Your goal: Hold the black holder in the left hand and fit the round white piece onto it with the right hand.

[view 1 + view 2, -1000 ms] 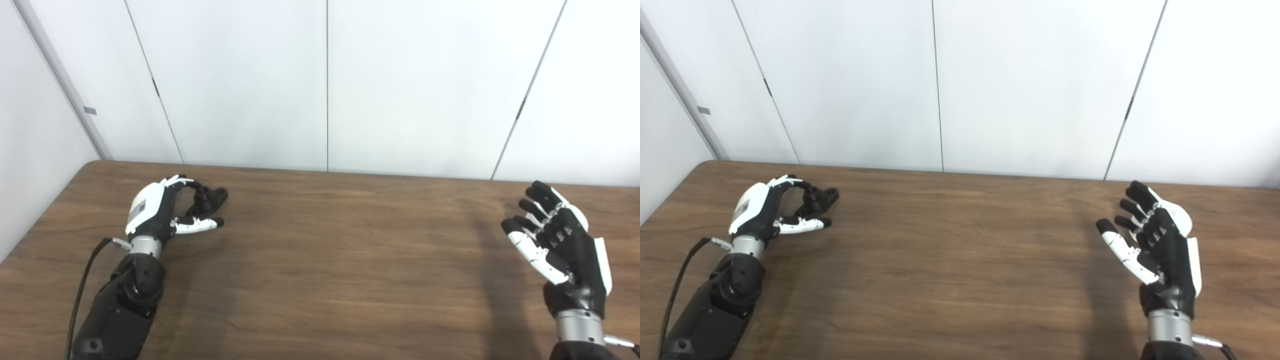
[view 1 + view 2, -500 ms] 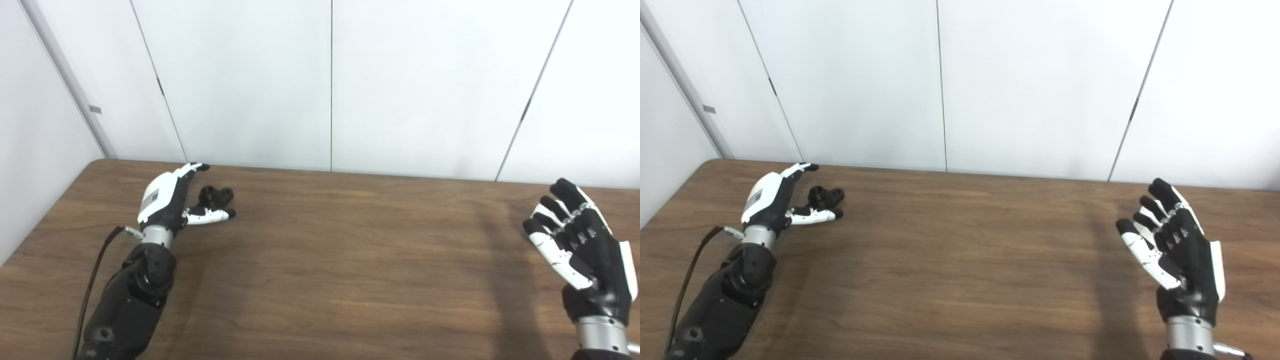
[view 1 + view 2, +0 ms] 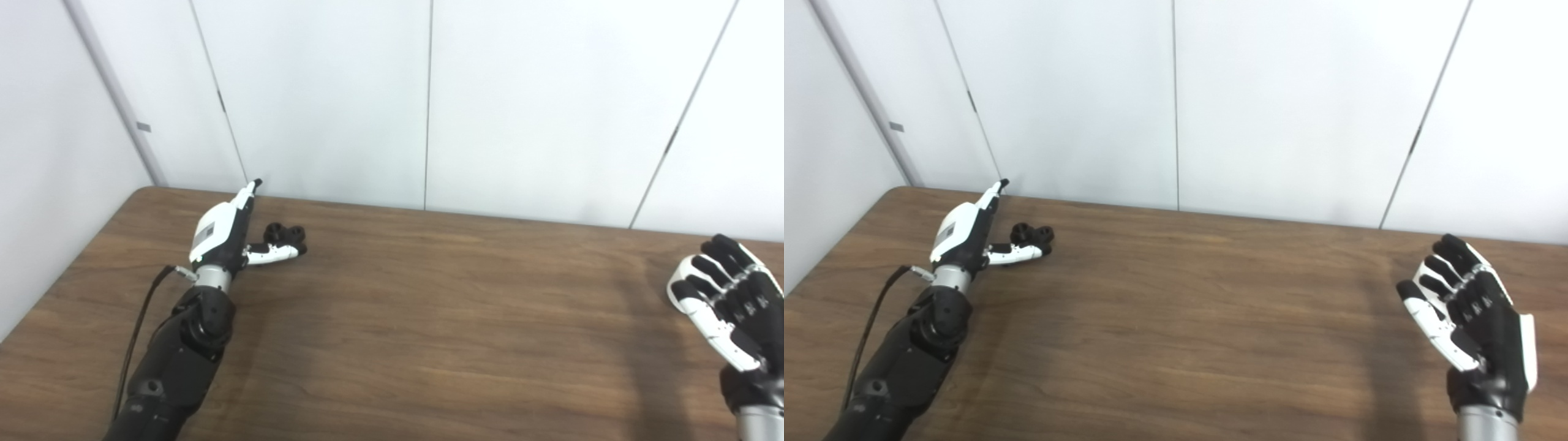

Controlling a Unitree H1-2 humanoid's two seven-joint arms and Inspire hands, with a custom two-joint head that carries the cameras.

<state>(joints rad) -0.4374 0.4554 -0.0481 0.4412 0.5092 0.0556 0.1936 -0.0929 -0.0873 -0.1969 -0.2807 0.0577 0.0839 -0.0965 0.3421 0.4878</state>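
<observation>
Left hand (image 3: pixel 968 236), white-backed with black fingers, lies flat and spread near the far left corner of the brown wood-grain table (image 3: pixel 1176 318), fingers stretched toward the white panelled wall (image 3: pixel 1176 104) and the thumb pointing sideways, holding nothing. Just beside that thumb, on its far side, the small black plastic holder with round sockets (image 3: pixel 1032 234) rests on the table; whether the two touch cannot be told. Well apart, over the table's right end, the right hand (image 3: pixel 1473 318) hovers palm-inward with its fingers apart and empty.
</observation>
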